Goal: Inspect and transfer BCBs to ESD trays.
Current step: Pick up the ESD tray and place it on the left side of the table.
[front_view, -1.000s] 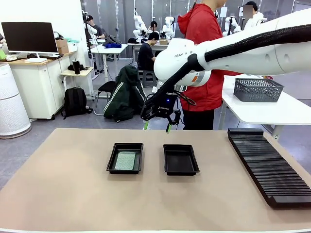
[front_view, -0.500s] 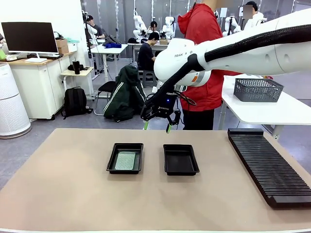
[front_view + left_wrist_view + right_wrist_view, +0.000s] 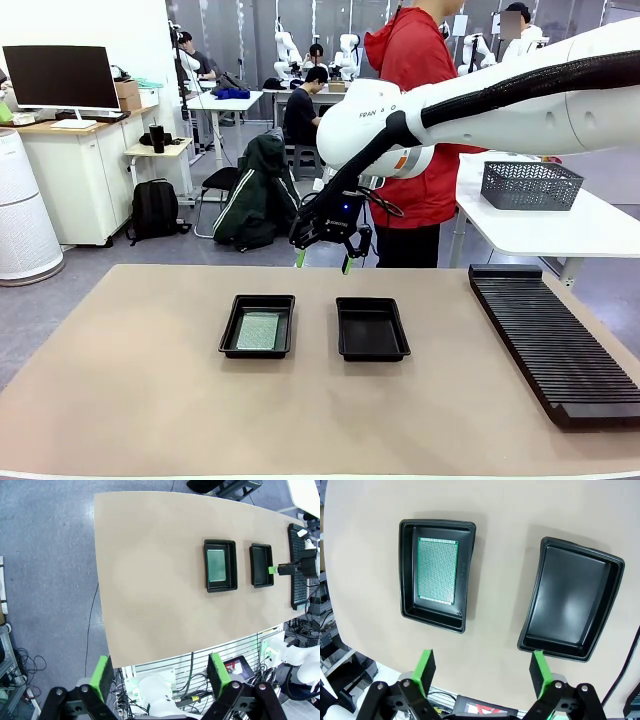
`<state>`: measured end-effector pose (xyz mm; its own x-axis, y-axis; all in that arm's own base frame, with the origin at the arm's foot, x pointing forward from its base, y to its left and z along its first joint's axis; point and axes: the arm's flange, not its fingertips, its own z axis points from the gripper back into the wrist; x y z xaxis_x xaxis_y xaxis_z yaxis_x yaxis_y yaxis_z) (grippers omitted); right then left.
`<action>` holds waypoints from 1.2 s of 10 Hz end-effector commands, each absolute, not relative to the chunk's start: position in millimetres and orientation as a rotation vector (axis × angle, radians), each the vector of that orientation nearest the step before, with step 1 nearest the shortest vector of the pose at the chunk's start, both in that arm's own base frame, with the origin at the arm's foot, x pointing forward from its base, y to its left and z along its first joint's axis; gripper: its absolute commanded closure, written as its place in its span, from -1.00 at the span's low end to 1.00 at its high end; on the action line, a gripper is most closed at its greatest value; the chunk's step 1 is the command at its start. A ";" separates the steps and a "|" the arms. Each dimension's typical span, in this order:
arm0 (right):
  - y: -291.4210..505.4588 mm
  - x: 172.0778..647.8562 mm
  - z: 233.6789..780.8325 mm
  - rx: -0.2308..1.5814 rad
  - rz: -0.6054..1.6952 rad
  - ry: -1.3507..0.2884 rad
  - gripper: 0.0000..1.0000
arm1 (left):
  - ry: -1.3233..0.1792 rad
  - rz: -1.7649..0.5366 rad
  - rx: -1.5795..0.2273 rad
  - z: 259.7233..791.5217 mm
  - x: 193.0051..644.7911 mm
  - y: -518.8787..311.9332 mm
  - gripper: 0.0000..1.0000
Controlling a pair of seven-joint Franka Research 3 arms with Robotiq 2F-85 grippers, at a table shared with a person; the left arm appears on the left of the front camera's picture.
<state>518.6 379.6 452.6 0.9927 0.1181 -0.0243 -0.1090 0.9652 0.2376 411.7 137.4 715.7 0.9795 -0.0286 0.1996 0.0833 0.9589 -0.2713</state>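
Two ESD trays, left tray and right tray, sitting side by side around the middle of the table, apart, long sides facing each other.

One BCB, pale green with a fine grid of holes, lying flat on the floor of the left tray, inside the rim on all sides. Right tray showing a bare black floor.

One right gripper, hanging above the table's far edge, behind the gap between the two trays, well clear of both. Green-padded fingers standing spread wide apart, gripping nothing, pointing down at the table.

One left gripper, hovering high over the table, looking down on the whole top from beyond one end. Fingers likewise standing fully apart, with nothing between them.

One long black slotted rack, lying along the table's right edge, running from the far right corner towards the near edge.

One grey mesh basket, sitting on a white side table beyond the far right corner.

One person in a red hooded top, standing at the far side, partly hidden behind the right arm.
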 end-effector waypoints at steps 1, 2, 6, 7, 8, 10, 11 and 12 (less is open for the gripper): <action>378.6 518.5 451.8 0.238 0.121 0.036 -1.00 | -0.193 -0.055 -0.281 714.9 411.2 138.0 -1.00; 378.6 518.5 451.8 0.238 0.121 0.036 -1.00 | -0.193 -0.055 -0.281 714.9 411.2 138.0 -1.00; 378.6 518.5 451.8 0.238 0.121 0.036 -1.00 | -0.193 -0.055 -0.281 714.9 411.2 138.0 -1.00; 378.6 518.5 451.8 0.238 0.121 0.036 -1.00 | -0.193 -0.055 -0.281 714.9 411.2 138.0 -1.00; 378.6 518.5 451.8 0.238 0.121 0.036 -1.00 | -0.193 -0.055 -0.281 714.9 411.2 138.0 -1.00; 378.6 518.5 451.8 0.238 0.121 0.036 -1.00 | -0.193 -0.055 -0.281 714.9 411.2 138.0 -1.00; 378.6 518.5 451.8 0.238 0.121 0.036 -1.00 | -0.193 -0.055 -0.281 714.9 411.2 138.0 -1.00; 378.6 518.5 451.8 0.238 0.121 0.036 -1.00 | -0.193 -0.055 -0.281 714.9 411.2 138.0 -1.00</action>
<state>518.6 379.6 452.6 0.9927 0.1182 -0.0243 -0.1091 0.9652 0.2376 411.7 137.4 715.7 0.9795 -0.0286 0.1996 0.0833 0.9589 -0.2713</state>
